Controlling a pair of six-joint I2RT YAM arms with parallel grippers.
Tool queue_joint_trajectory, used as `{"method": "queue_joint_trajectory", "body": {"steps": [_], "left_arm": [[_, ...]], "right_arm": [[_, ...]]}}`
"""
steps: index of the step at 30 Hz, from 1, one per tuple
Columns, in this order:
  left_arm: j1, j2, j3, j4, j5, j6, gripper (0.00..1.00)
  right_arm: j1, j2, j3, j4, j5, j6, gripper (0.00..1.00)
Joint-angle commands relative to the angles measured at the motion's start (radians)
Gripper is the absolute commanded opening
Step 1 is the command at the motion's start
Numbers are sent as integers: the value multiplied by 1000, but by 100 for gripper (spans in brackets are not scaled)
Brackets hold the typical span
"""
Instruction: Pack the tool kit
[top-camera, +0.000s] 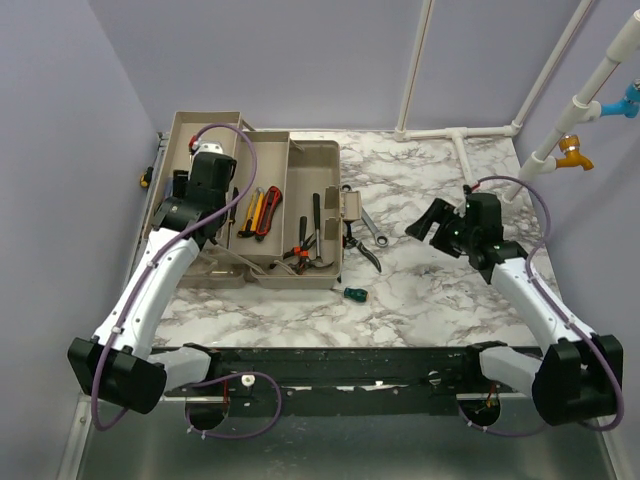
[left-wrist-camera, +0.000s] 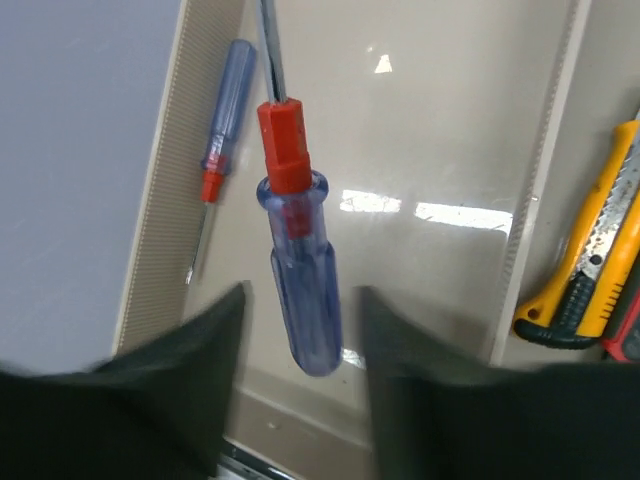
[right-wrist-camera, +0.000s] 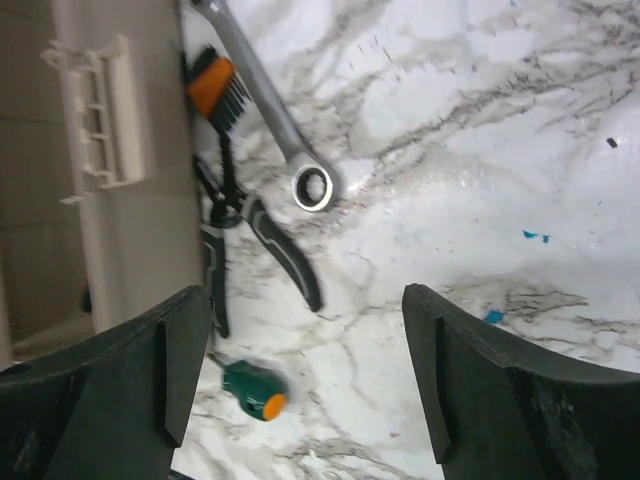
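Note:
The beige toolbox (top-camera: 315, 146) stands open at the table's left. My left gripper (top-camera: 208, 155) hangs open over its leftmost compartment. In the left wrist view my left gripper (left-wrist-camera: 300, 295) is open around the end of a blue-handled screwdriver with a red collar (left-wrist-camera: 300, 250), which is above the compartment floor. A smaller blue screwdriver (left-wrist-camera: 222, 120) lies below it. My right gripper (top-camera: 422, 222) is open and empty above the marble. In the right wrist view my right gripper (right-wrist-camera: 305, 300) hovers over a green stubby screwdriver (right-wrist-camera: 252, 390), black-handled pliers (right-wrist-camera: 285, 250) and a wrench (right-wrist-camera: 270, 110).
Yellow (top-camera: 250, 212) and red (top-camera: 268, 210) utility knives lie in the middle compartment, with pliers (top-camera: 300, 255) and a black tool (top-camera: 317, 225) to the right. The green screwdriver (top-camera: 354, 293) lies near the box's front right corner. White pipes (top-camera: 460, 130) run along the back.

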Motion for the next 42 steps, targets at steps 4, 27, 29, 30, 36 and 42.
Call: {"method": "queue_joint_trajectory", "body": {"steps": [4, 27, 29, 30, 36, 42], "left_arm": [[8, -63, 80, -37, 93, -46, 82], [-7, -467, 10, -21, 610, -61, 99], [-7, -473, 2, -23, 630, -66, 99], [-7, -476, -5, -21, 635, -69, 99], [-9, -474, -38, -30, 608, -65, 98], [-8, -477, -51, -37, 636, -63, 97]], "right_arm": [[203, 202, 83, -76, 165, -141, 84], [645, 336, 3, 43, 89, -273, 79], [662, 355, 4, 53, 105, -267, 80], [670, 365, 6, 54, 114, -267, 80], [684, 436, 14, 55, 137, -262, 70], [694, 408, 21, -8, 175, -232, 15]]}}
